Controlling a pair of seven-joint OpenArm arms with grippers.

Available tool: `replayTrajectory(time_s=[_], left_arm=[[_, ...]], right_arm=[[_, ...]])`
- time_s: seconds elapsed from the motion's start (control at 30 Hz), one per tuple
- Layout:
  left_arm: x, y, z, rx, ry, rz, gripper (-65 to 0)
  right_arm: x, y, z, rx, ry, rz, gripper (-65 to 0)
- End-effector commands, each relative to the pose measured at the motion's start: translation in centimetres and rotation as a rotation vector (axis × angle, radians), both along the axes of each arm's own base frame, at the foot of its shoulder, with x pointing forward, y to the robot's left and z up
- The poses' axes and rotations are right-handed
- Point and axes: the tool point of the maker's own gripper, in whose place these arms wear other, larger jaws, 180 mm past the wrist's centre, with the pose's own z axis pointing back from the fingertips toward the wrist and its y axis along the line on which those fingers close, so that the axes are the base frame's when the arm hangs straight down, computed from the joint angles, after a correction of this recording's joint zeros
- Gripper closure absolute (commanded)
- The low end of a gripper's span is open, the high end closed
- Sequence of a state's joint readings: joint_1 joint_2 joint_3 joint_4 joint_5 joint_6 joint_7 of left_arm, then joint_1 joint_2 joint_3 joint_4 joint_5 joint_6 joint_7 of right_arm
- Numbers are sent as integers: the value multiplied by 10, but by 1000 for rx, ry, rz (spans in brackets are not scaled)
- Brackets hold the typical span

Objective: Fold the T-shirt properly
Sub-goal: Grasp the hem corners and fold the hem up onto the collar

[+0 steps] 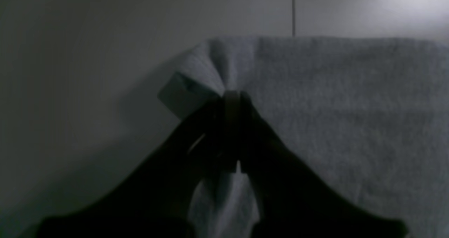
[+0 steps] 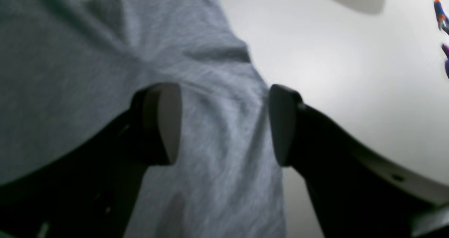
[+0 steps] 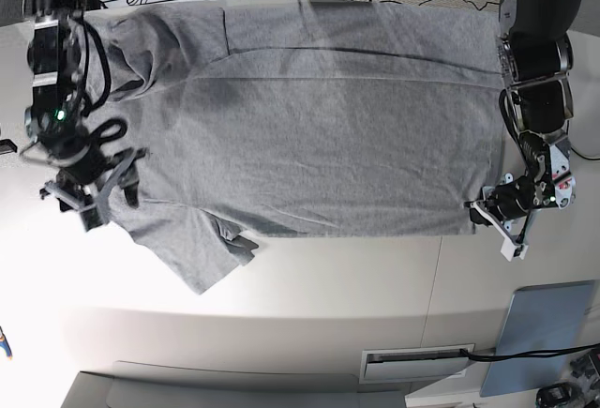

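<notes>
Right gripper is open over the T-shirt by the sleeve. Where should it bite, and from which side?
Grip the T-shirt on the flat-lying cloth seen between the right gripper pads, at the edge nearest the bare table. Come straight down; the edge lies flat below the open pads.

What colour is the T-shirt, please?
Plain heather grey T-shirt, clearest in the base view.

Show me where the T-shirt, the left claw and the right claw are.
T-shirt point(image 3: 319, 136), base view, middle of the body.
Left claw point(image 1: 232, 96), left wrist view, closed tips.
Right claw point(image 2: 224, 124), right wrist view, gap between tips.
</notes>
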State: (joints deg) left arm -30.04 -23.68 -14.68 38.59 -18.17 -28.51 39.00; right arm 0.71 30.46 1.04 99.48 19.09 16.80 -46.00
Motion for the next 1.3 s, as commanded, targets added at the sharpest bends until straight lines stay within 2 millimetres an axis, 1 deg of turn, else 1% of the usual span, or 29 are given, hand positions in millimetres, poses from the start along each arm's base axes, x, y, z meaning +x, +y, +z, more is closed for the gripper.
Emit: replayTrajectory(time_s=[0.0,0.17,0.23,0.33,0.47,0.57,0.7,0.83,1.07,1.1,1.17,1.27], left_arm=[[8,8,12,18,-22,0,0],[8,8,12,24,-19,-2,0],[8,8,12,24,-20,-1,0],[8,8,12,24,-19,-2,0],[8,9,12,25,-18,-1,0],[8,9,11,28,-17,-3,0],[7,10,10,42,-11,-7,0],[7,10,10,41,-11,-7,0],[7,10,11,40,-16,-5,0],[8,10,11,39,-20,-4,0],[8,10,11,39,-20,-4,0],[7,10,10,39,-17,-3,0]], right_arm=[[17,-10,18,6,-53,-9,-381],[60,-30,6,144,24,-54,-381],[77,-32,-1,192,79,-75,-381],[97,-29,-15,249,174,-82,-381],[121,-24,-31,293,236,-115,-381],[133,-21,-47,276,267,-131,-381],[141,-9,-66,228,292,-110,-381],[137,-2,-84,139,338,-108,-381],[120,-9,-105,3,420,-123,-376],[118,-11,-107,-10,427,-125,-355],[118,-13,-107,-28,427,-131,-266],[116,-14,-109,-31,432,-136,-95]])
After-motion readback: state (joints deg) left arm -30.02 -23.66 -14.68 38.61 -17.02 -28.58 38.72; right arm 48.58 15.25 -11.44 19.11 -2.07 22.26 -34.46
